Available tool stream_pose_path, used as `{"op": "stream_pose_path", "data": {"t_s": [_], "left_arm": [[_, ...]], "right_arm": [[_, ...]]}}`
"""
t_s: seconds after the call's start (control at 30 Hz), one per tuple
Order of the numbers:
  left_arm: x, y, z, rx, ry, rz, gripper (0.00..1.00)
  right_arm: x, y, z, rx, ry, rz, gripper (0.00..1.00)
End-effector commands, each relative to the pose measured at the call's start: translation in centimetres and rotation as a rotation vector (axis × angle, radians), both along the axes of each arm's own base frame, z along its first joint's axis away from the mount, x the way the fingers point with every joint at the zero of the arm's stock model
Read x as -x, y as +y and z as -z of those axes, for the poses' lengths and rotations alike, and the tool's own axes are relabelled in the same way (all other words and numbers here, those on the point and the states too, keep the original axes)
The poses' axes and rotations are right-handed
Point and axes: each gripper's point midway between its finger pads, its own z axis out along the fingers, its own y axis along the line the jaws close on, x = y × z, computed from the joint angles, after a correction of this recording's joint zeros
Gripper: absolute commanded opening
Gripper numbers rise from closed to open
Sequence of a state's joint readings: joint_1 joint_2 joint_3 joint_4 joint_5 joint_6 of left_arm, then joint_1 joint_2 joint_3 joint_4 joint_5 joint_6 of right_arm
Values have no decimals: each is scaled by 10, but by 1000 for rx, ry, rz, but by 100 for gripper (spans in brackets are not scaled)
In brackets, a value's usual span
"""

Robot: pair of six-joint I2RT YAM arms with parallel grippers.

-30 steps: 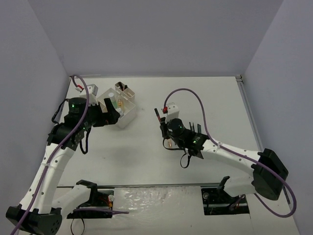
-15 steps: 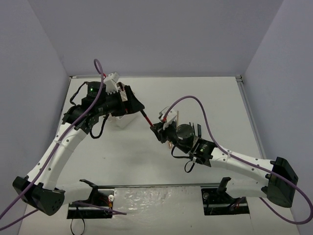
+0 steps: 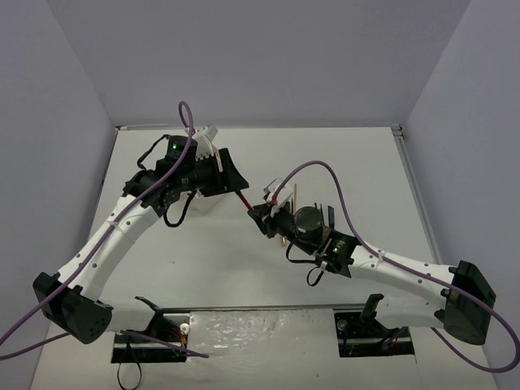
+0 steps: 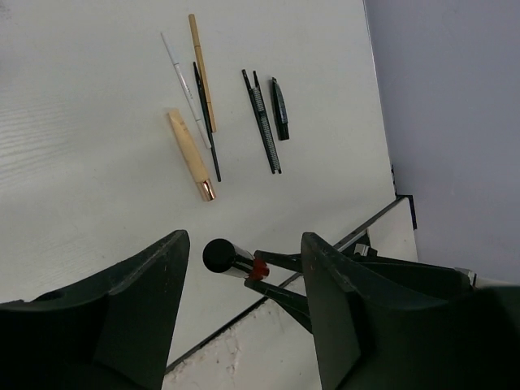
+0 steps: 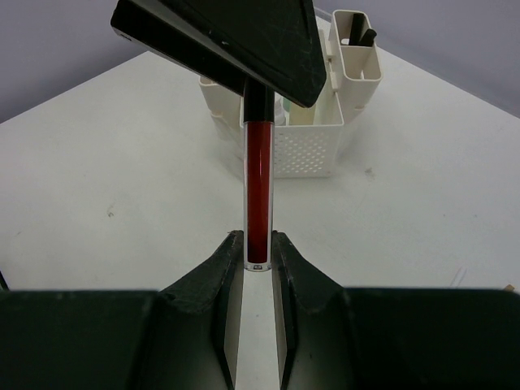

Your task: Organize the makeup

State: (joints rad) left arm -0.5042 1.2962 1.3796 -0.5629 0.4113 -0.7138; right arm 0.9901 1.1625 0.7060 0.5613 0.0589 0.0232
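Note:
My right gripper [image 5: 258, 244] is shut on the lower end of a red tube [image 5: 258, 187] with a black cap, holding it up toward the left arm. In the top view the tube [image 3: 242, 197] spans the gap between both grippers. My left gripper [image 4: 244, 244] stands open around the black cap [image 4: 218, 254], with a gap showing on each side. More makeup lies on the table below: a tan stick with a copper end [image 4: 192, 154], a tan pencil [image 4: 201, 69], a thin white stick [image 4: 180, 81] and black sticks [image 4: 262, 118].
The white compartmented box [image 5: 305, 150] stands behind the tube, with small items in its cells and a black stick in a tall cell [image 5: 357, 49]. The table's near edge [image 4: 325, 252] runs well away from the left gripper.
The left arm has swung from the white box over to the right gripper, and its jaws have narrowed around the tube's cap. The right gripper lifted the red tube up.

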Motion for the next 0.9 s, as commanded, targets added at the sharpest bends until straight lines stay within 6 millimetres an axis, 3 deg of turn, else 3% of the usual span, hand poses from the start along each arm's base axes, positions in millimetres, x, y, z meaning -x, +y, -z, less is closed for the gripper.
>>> {"op": "stream_pose_path", "data": {"t_s": [0.0,0.3,0.47,0.5,0.53,0.67,0.73,0.87], "left_arm": [[-5,-7,-40,81,-94,-10,45],[-6,-14,-39,97,-85,-6,2],[-5,-17,-40,106,-92,3,0],[-6,-16,-40,104,-95,2,0],[-7,-15,-40,99,-103,-2,0],[-12,-9,-44,62,-159,-15,0],[-17,-5,-45,25,-207,-13,0],[-43,15,-48,-113,-317,-86,0]], "right_arm": [[3,3,-46,-126,-96,-15,0],[3,-2,-47,-135,-103,-3,0],[1,-3,-46,-134,-103,10,4],[1,-4,-45,-133,-103,12,9],[1,-4,-45,-134,-103,13,19],[-3,-7,-49,-136,-99,42,72],[-8,-13,-45,-109,-81,88,91],[-16,-25,-36,-62,-42,168,100]]}}
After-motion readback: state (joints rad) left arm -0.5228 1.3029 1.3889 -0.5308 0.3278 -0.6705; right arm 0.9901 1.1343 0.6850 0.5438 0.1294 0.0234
